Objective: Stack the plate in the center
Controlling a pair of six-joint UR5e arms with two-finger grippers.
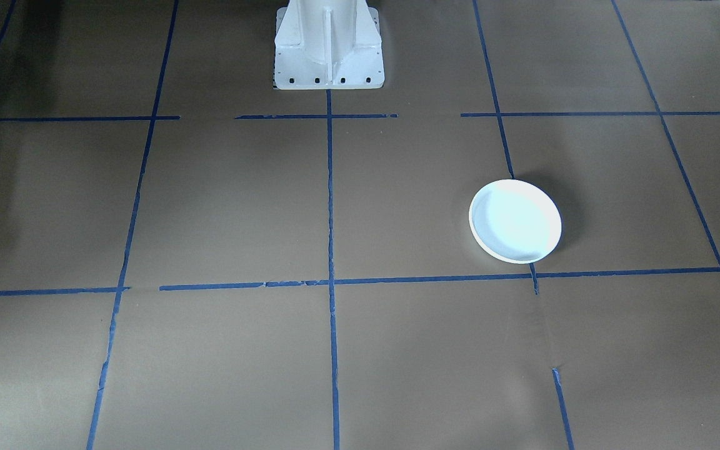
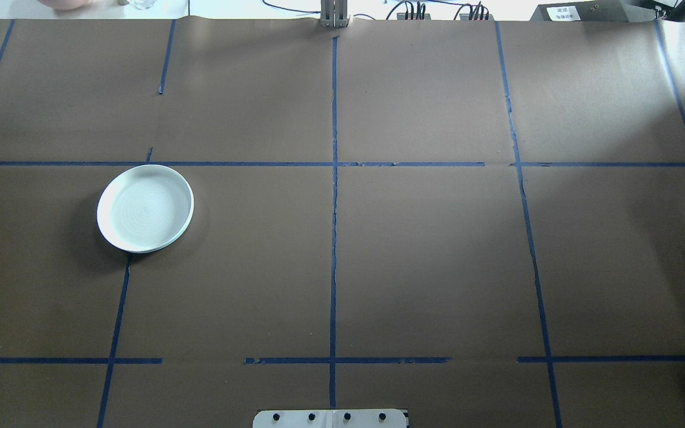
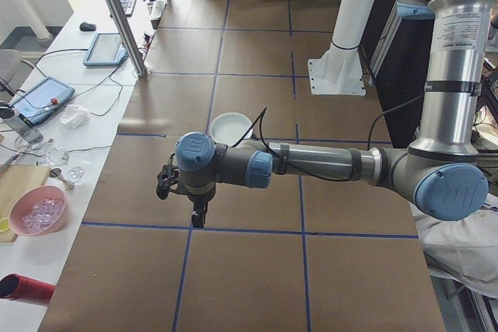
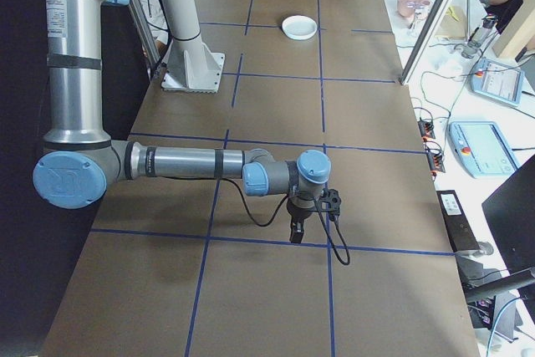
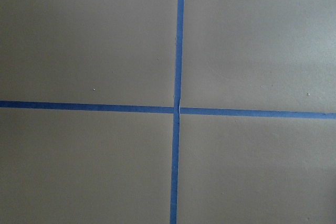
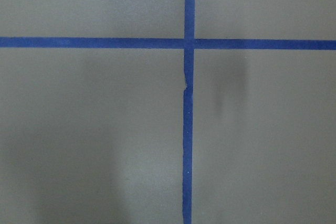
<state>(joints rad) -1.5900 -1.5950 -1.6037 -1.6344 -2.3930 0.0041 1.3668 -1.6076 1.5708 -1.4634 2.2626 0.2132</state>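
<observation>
One round shallow pale bluish-white plate (image 2: 145, 208) lies on the brown paper-covered bench (image 2: 426, 249), on the robot's left, over a blue tape line (image 2: 333, 238). Neither arm shows in the overhead or front views. Side views alone show the left pincer (image 3: 198, 215) and right pincer (image 4: 296, 230), each pointing down over tape; how far open, cannot tell. Wrist views show only tape crossings.

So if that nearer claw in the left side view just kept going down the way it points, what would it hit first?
Probably just the brown paper-covered table; the left gripper points straight down, nothing visible beneath.
</observation>
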